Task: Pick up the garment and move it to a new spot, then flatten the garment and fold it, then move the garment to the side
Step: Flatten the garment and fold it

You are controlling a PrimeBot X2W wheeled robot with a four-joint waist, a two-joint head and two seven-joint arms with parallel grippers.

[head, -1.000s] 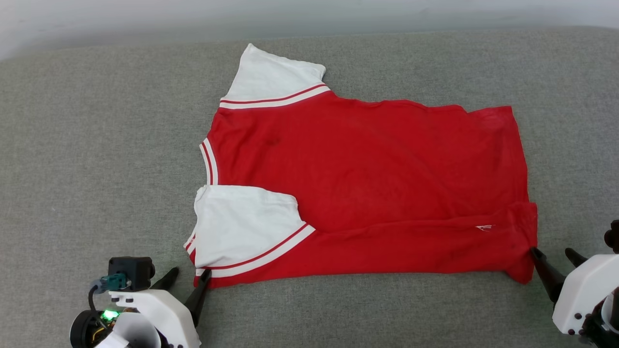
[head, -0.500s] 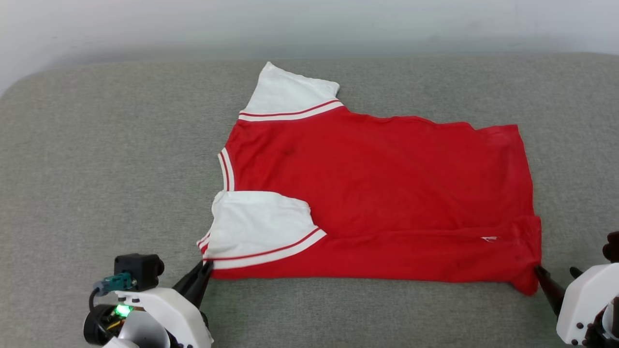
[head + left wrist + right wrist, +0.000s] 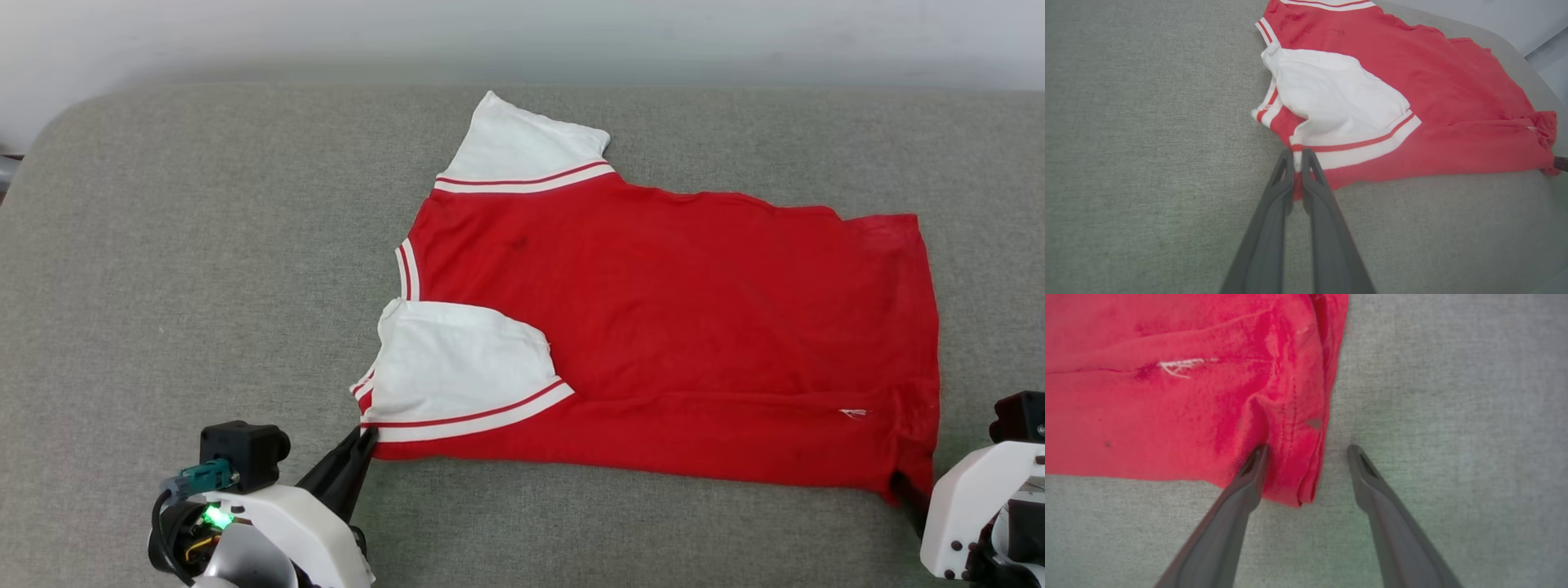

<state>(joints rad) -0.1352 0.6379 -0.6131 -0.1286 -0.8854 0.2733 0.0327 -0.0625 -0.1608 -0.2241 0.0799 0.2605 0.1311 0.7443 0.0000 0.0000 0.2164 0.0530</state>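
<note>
The garment (image 3: 678, 327) lies flat in the middle of a grey cushion (image 3: 180, 245). Its long axis runs from 9 o'clock to 3 o'clock in the head view, dipping slightly toward 4. The neck trim (image 3: 406, 269) points to 9 o'clock and the hem to 3. One white sleeve (image 3: 522, 147) sticks out toward 11 o'clock. The other sleeve (image 3: 457, 359) is turned in over the red body at the 7 o'clock corner. The near edge is folded over in a long band.

The body is thin red fabric with shallow creases and no lettering on the upturned side. The sleeves are white, each bordered by white-and-red stripes, and a small white thread mark (image 3: 1180, 367) sits near the hem. The cushion has a coarse woven texture and a rounded far-left corner.

At 7 o'clock the left arm's white wrist (image 3: 277, 531) sits low, and its dark fingers (image 3: 1274, 212) slant toward 1 o'clock. The left jaws are pinched together on the garment's striped corner, with cloth showing between the tips. At 4 o'clock the right arm's white wrist (image 3: 967, 506) is at the hem corner. The right jaws stand wide apart. One finger (image 3: 1237, 498) is against the red fold, the other rests on bare cushion, and the hem corner lies between them, ungripped.
</note>
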